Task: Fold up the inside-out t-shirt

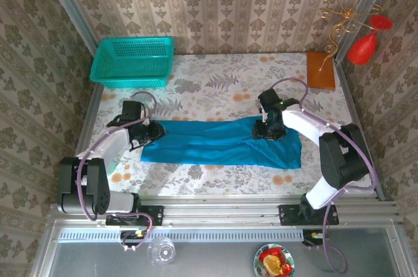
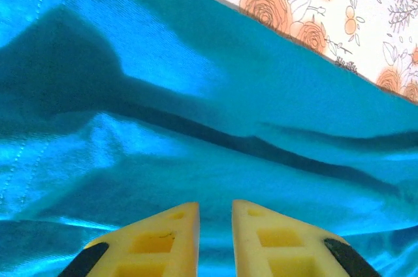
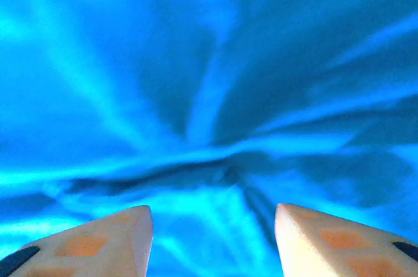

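Down low, the right gripper (image 3: 213,206) holds its pale fingers well apart over bunched folds of the teal-blue soft-cloth t-shirt (image 1: 215,143). The left gripper (image 2: 215,204) has its yellow fingers nearly together at the shirt's left end; whether they pinch cloth, I cannot tell. The shirt lies in a long band across the floral-patterned table (image 1: 215,94).

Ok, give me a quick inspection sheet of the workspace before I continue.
Surface: floral-print table, flat.
Job's things: teal t-shirt lying in a long wrinkled band across the table.
Clutter: turquoise basket far left; orange board far right.
End effectors: left end effector at the shirt's left end, fingers nearly together, grip unclear; right end effector open over the shirt's right part.
Cables: purple cables loop along both arms.
Surroundings: patterned walls; red ornament in far right corner.
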Controlling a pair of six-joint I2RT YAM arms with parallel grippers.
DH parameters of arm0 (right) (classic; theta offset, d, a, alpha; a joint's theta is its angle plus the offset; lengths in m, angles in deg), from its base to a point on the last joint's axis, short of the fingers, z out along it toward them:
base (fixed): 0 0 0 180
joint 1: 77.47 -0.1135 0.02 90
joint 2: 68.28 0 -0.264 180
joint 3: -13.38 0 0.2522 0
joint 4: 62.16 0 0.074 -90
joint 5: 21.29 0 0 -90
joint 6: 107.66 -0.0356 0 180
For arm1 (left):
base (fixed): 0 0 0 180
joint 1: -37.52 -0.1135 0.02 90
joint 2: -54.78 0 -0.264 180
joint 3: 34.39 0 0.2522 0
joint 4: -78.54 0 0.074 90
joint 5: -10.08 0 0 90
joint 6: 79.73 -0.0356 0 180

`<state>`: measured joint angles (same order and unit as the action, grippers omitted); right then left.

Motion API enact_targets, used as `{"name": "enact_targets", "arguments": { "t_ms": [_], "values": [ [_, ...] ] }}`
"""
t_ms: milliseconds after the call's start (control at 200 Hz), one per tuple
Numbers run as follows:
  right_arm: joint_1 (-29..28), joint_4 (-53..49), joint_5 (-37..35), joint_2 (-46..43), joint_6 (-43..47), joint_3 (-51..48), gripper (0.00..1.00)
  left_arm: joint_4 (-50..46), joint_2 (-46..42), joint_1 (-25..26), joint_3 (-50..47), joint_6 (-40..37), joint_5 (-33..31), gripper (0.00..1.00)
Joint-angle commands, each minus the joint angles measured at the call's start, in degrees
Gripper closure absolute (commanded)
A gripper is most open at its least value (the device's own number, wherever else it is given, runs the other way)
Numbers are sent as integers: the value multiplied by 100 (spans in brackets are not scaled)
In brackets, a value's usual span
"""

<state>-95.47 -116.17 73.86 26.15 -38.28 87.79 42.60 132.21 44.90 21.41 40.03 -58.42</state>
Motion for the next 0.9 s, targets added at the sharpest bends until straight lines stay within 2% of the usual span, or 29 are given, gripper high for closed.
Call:
{"name": "enact_targets", "arguments": {
  "t_ms": [0, 120, 200, 415, 535, 655, 725, 800, 895],
  "values": [
    [161, 61, 472, 415, 522, 280, 42, -121, -184, 108, 44, 177, -101, 79],
    [171, 116, 940, 679, 656, 329, 40, -173, -256, 226, 37, 238, -158, 79],
    [135, 120, 1210, 612, 645, 268, 42, -174, -328, 278, 16, 282, -202, 79],
    [-86, -14, 1405, 144, 594, 7, 51, -180, -344, 326, 6, 303, -216, 79],
    [-224, -175, 1300, 24, 578, -17, 64, -195, -342, 329, 17, 270, -210, 79],
    [-478, -498, 681, -66, 521, 82, 78, -209, -351, 335, 18, 267, -216, 79],
    [-642, -604, 472, -111, 466, 89, 82, -196, -360, 335, 15, 275, -225, 79],
    [-798, -669, 470, -110, 357, 79, 80, -174, -356, 347, 22, 294, -218, 79],
    [-1054, -815, 504, -88, 282, 88, 61, -182, -340, 394, 49, 294, -225, 79]
  ]
}}
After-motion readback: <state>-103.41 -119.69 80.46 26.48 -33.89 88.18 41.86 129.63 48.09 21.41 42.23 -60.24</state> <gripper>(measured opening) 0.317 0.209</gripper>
